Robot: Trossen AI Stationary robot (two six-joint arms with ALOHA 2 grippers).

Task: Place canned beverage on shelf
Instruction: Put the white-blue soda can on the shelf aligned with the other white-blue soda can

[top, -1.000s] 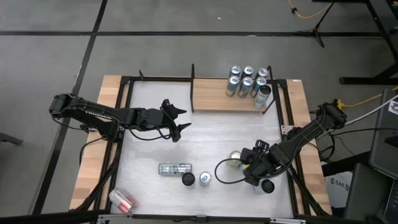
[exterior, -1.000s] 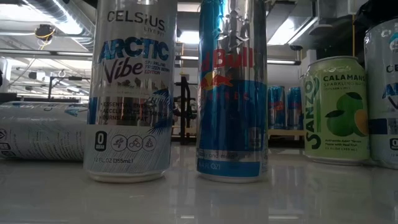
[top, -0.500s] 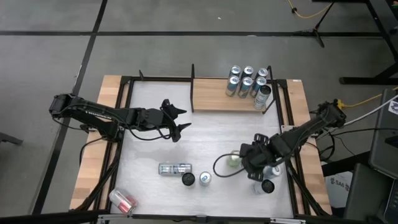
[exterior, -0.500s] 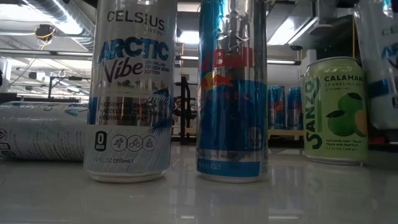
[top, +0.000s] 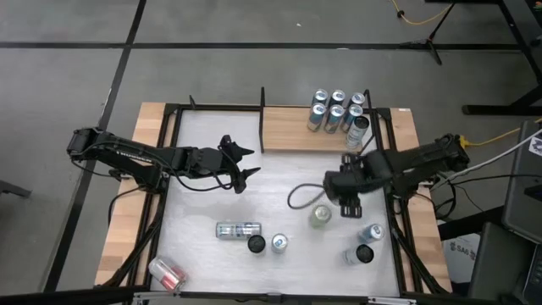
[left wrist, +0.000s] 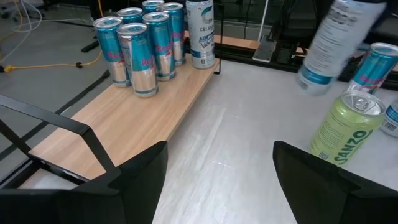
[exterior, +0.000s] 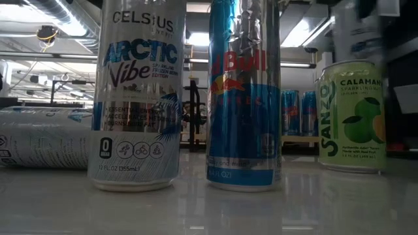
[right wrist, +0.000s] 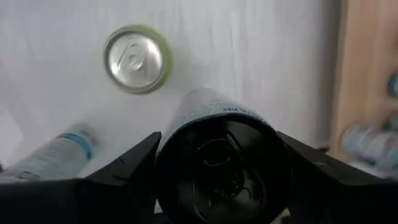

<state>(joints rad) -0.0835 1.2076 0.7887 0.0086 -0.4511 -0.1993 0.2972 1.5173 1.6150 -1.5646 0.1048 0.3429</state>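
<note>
Right wrist view looks straight down a pale can point(right wrist: 214, 134) clamped between the right end effector point(right wrist: 217, 180) fingers, carried clear of the counter point(top: 212, 152), presumably bound for the shelf point(top: 292, 134) just ahead. The high view shows the left end effector point(top: 246, 163) waiting, fingers apart, well off to the side.

White table point(top: 212, 152), edged with pale wooden strips point(top: 151, 113) and a black frame point(top: 220, 107); stands on grey floor point(top: 68, 85). Yellow cable point(top: 409, 17) beyond, across that floor.
</note>
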